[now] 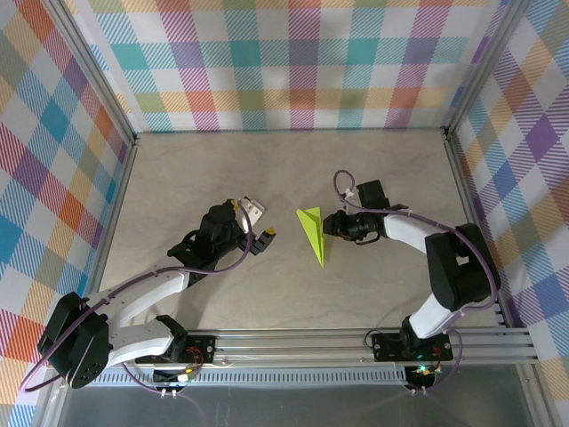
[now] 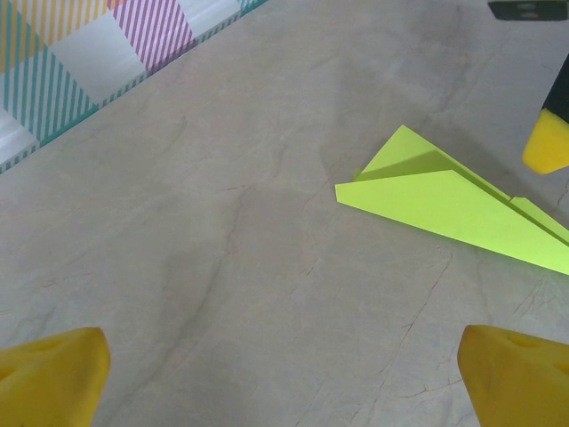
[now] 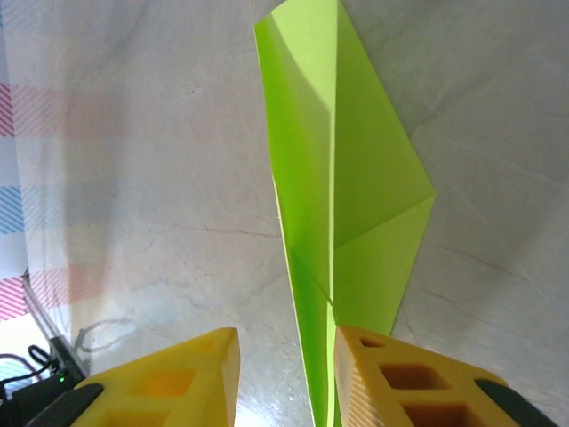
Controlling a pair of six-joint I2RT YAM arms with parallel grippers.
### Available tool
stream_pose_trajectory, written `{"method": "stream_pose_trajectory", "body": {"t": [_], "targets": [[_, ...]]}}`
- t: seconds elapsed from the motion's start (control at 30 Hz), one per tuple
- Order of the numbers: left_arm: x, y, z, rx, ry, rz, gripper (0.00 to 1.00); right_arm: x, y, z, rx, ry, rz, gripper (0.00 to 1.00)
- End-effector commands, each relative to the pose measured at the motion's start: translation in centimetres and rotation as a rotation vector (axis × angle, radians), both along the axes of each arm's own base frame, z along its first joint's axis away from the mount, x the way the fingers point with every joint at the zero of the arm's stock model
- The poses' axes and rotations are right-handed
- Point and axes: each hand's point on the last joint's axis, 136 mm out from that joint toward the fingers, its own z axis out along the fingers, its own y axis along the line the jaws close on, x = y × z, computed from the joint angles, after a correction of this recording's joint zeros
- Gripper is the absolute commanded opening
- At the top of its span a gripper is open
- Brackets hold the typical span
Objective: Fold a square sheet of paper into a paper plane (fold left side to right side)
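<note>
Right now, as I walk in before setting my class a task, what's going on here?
The paper plane is already folded into a pointed dart and lies on the table. The right gripper sits at its side, jaws partly open with a strip of the paper between them, not clamped. The left gripper hovers wide open on the other side, touching nothing.

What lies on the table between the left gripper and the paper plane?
Only bare table separates the left gripper from the paper plane, seen in the top external view.
</note>
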Motion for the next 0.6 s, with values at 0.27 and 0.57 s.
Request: {"method": "stream_pose_trajectory", "body": {"t": [0.27, 0.57], "targets": [[0.4, 0.0, 1.2, -0.016, -0.035, 0.0, 1.0, 0.0, 0.8, -1.8, 0.044, 0.074, 0.05, 0.33], [0.4, 0.0, 1.1, -0.015, -0.028, -0.001, 1.0, 0.1, 0.5, -2.6, 0.024, 0.087, 0.038, 0.24]]}}
